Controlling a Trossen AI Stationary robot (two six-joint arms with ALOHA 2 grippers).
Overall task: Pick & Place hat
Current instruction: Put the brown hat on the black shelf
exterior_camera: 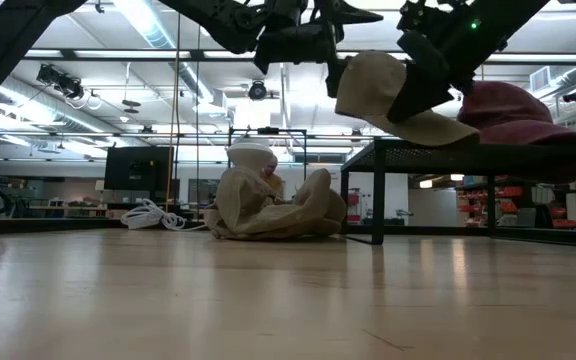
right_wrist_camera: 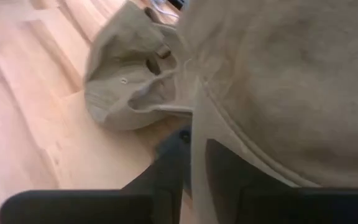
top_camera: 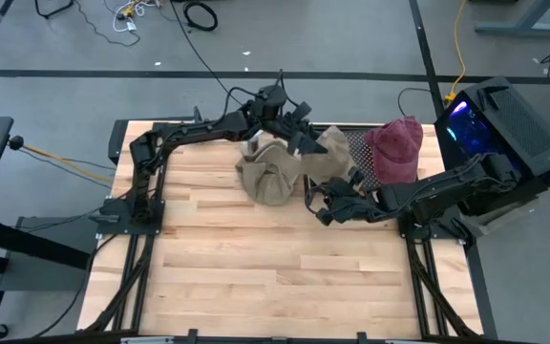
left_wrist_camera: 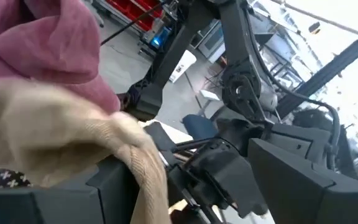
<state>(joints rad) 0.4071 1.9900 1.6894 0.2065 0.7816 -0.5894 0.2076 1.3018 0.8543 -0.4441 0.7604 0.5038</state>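
A beige hat (top_camera: pixel 330 153) (exterior_camera: pixel 398 95) sits tilted at the left end of a black mesh rack (top_camera: pixel 356 153). My right gripper (top_camera: pixel 321 196) (right_wrist_camera: pixel 194 180) reaches it from the near side and is shut on its brim. My left gripper (top_camera: pixel 301 126) (exterior_camera: pixel 340 40) stands open at the hat's far left side, by the crown; the hat's fabric hangs between its fingers. A maroon hat (top_camera: pixel 396 145) (exterior_camera: pixel 518 110) lies on the rack to the right. A pile of beige hats (top_camera: pixel 268 174) (right_wrist_camera: pixel 135 74) rests on the table left of the rack. My right gripper pinches the beige hat's brim at its edge (right_wrist_camera: pixel 194 124) between its two fingers (right_wrist_camera: pixel 166 168). It comes from the table's near right, slanting down. The hat sits tilted with its crown up over the rack's left end; whether its brim rests on the rack I cannot tell.
The rack stands on legs (exterior_camera: pixel 378 200) at the table's far right. A black box with blue lights (top_camera: pixel 504 119) stands off the table's right edge. The wooden table top (top_camera: pixel 275 277) stretches bare toward its near edge.
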